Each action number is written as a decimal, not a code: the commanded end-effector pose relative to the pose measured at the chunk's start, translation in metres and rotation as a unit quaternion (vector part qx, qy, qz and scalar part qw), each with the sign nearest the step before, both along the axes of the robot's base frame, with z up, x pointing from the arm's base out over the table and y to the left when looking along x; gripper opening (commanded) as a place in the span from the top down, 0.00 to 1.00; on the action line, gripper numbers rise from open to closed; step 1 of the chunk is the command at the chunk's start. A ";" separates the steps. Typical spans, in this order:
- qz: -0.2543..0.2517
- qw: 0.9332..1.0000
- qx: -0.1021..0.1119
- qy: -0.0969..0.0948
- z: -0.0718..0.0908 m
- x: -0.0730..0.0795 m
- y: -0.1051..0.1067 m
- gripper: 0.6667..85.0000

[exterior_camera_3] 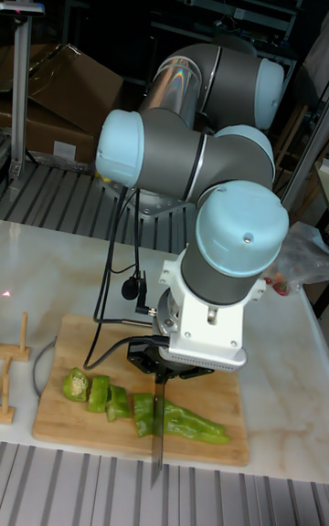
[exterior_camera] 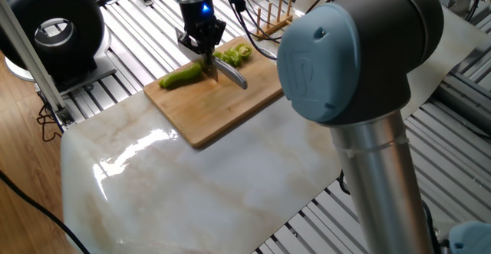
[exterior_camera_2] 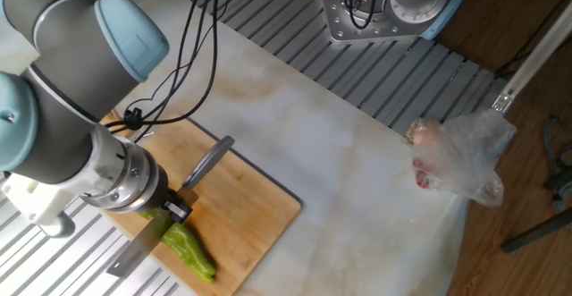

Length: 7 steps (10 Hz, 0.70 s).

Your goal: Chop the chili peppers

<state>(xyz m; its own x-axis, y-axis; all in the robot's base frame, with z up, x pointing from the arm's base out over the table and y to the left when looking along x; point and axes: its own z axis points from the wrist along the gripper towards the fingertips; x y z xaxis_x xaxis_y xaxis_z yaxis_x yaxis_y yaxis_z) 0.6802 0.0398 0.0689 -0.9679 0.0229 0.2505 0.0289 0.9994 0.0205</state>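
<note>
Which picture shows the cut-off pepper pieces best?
The tall fixed view: the cut pepper pieces sit in a row on the cutting board. One fixed view shows them small; in the other fixed view the arm hides them.

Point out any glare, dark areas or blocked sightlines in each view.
One fixed view: glare streaks the marble slab, a near arm joint fills the right. The other fixed view: the arm hides part of the cutting board. Tall fixed view: dark background.

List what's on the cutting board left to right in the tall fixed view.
Cut chili slices → knife blade, held by the gripper → uncut tapered rest of the chili pepper. All lie on the cutting board. Left of the board stands a small wooden rack.
</note>
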 end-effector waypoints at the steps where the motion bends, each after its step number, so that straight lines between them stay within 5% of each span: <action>1: -0.004 1.000 0.005 -0.006 -0.007 -0.001 0.005 0.99; 7: -0.016 1.000 -0.009 -0.025 0.001 0.007 0.008 0.99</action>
<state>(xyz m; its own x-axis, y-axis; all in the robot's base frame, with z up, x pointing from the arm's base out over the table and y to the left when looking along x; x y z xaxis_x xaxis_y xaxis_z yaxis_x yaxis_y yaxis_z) 0.6833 0.0413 0.0648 -0.9748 0.0427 0.2189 0.0441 0.9990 0.0016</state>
